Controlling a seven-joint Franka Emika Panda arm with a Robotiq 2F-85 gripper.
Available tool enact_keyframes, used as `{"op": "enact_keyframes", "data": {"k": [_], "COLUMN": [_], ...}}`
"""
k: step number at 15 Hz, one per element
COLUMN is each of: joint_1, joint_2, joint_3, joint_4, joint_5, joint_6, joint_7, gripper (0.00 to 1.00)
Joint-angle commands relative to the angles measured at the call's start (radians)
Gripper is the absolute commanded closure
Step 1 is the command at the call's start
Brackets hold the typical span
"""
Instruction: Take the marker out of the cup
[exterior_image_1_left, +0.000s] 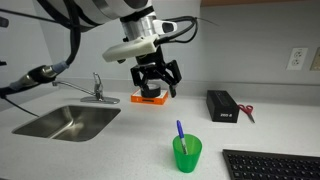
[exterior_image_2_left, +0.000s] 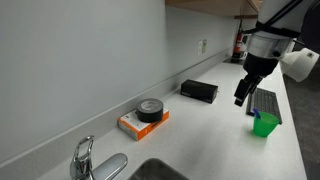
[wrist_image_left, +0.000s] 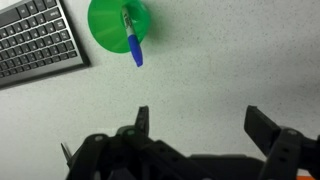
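The 2 fingers (wrist_image_left: 142, 122) of the gripper (exterior_image_1_left: 158, 82) stand wide apart with nothing between them, hanging in the air above the speckled white desk (wrist_image_left: 225, 60). In the wrist view bare desk lies between the fingers, and the green cup (wrist_image_left: 118, 22) sits well beyond their tips, near the top edge. The blue marker (wrist_image_left: 132, 42) stands in the cup, leaning so that its upper end sticks out past the rim; an exterior view shows it rising above the cup (exterior_image_1_left: 187, 153) at a slant. Just beside the cup lies a black keyboard (wrist_image_left: 38, 40). Farther back, near the wall, an orange block (exterior_image_1_left: 150, 99) carries a black tape roll (exterior_image_2_left: 150, 109), a black box (exterior_image_1_left: 221, 105) lies apart from it, and red-handled scissors (exterior_image_1_left: 247, 113) lie just beside the box. A steel sink (exterior_image_1_left: 68, 122) with a faucet (exterior_image_1_left: 97, 88) is set into the desk at the far end from the keyboard.
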Motion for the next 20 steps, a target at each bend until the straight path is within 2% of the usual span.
{"op": "enact_keyframes", "data": {"k": [1,8,15,20], "joint_1": [0.020,0.009,0.001,-0.004], "joint_2": [-0.016,-0.002,0.059,0.121], "joint_3": [-0.027,-0.066,-0.108,-0.129], "joint_4": [0.008,0.012,0.022,0.035], "joint_5": [-0.018,-0.043,-0.073,-0.110], "joint_6": [-0.090,-0.159,-0.171,-0.143], "joint_7": [-0.070,-0.138,-0.163,-0.131], "gripper": [0.00,0.00,0.00,0.00]}}
